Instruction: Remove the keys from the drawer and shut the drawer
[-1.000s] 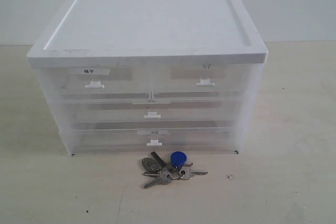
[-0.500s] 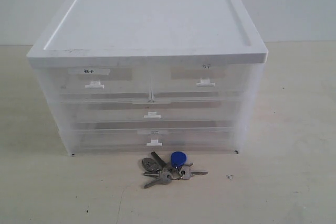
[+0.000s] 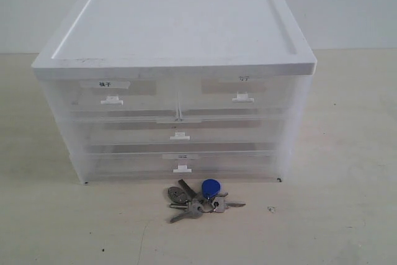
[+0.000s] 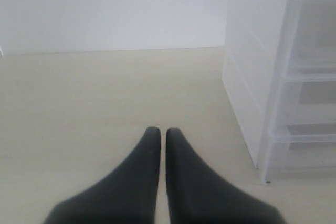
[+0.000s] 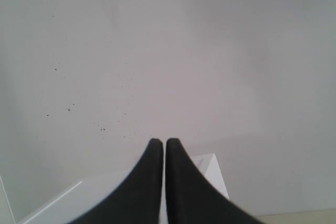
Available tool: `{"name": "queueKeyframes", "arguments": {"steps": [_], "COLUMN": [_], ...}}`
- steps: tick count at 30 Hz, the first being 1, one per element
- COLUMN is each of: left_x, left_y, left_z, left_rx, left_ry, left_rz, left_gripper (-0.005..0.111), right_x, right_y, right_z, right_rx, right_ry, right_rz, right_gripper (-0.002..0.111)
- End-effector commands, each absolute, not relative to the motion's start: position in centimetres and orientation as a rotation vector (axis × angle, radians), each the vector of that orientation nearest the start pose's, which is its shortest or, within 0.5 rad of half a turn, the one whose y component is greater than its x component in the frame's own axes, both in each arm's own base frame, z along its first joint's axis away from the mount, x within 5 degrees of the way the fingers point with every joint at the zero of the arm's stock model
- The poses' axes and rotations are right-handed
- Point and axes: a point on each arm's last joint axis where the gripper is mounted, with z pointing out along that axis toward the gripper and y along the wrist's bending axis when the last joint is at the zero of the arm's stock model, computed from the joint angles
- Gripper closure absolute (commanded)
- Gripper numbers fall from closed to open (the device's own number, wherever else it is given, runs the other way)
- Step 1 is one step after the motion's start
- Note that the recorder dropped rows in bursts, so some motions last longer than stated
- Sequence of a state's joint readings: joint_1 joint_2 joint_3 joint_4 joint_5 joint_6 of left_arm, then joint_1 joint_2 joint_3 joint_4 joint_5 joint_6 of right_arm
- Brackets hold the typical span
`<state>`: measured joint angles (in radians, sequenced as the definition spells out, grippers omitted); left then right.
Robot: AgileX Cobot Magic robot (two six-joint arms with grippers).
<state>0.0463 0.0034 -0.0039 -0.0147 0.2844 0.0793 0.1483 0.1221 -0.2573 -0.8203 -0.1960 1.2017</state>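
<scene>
The keys point(image 3: 200, 199), silver-grey with a round blue fob, lie on the table just in front of the drawer unit. The drawer point(image 3: 180, 165), full-width with a label strip above its white tab handle, is the lowest one and sits flush with the cabinet front. Neither arm shows in the exterior view. In the left wrist view my left gripper point(image 4: 158, 131) is shut on nothing, well above bare table, with the cabinet's side point(image 4: 283, 77) off to one side. In the right wrist view my right gripper point(image 5: 158, 142) is shut and empty, facing the wall above the cabinet's white top point(image 5: 212, 169).
The white-topped cabinet point(image 3: 177, 29) has two half-width labelled drawers point(image 3: 111, 94) in its upper row and an unlabelled full-width drawer point(image 3: 180, 131) in the middle. Beige table point(image 3: 347, 153) spreads on both sides and in front. A white wall stands behind.
</scene>
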Motion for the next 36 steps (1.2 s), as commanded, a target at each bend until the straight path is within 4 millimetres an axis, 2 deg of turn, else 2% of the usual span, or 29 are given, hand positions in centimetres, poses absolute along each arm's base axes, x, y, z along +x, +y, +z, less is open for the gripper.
{"name": "queueKeyframes", "arguments": {"steps": [1,5,10,14,21,25,26,28,36], "left_x": [5.5,5.5,5.5,5.5,5.5,5.5,5.5,5.5,5.5], "left_y": [0.2,0.2,0.2,0.2,0.2,0.2,0.2,0.2,0.2], "left_z": [18.7,18.7,18.7,18.7,18.8,18.8,18.8,18.8,18.8], "left_rx": [0.025,0.025,0.025,0.025,0.025,0.025,0.025,0.025,0.025], "left_ry": [1.768,1.768,1.768,1.768,1.766,1.766,1.766,1.766,1.766], "left_rz": [0.088,0.088,0.088,0.088,0.088,0.088,0.088,0.088,0.088], "left_gripper": [0.102,0.102,0.102,0.102,0.102,0.102,0.102,0.102,0.102], "right_x": [4.6,4.6,4.4,3.5,4.2,4.7,4.7,5.1,5.6], "right_y": [2.0,2.0,1.7,1.2,1.5,0.8,0.5,0.1,-0.2], "right_z": [30.3,30.3,29.9,28.6,26.3,24.5,24.6,23.7,20.3], "right_rx": [0.018,0.021,-0.012,0.002,-0.092,0.019,0.06,0.107,0.036], "right_ry": [1.236,1.24,1.225,1.153,1.132,1.118,1.106,1.209,1.596], "right_rz": [0.556,0.55,0.445,0.409,0.303,0.26,0.247,0.186,-0.005], "right_gripper": [0.109,0.109,0.109,0.109,0.109,0.109,0.109,0.109,0.109]}}
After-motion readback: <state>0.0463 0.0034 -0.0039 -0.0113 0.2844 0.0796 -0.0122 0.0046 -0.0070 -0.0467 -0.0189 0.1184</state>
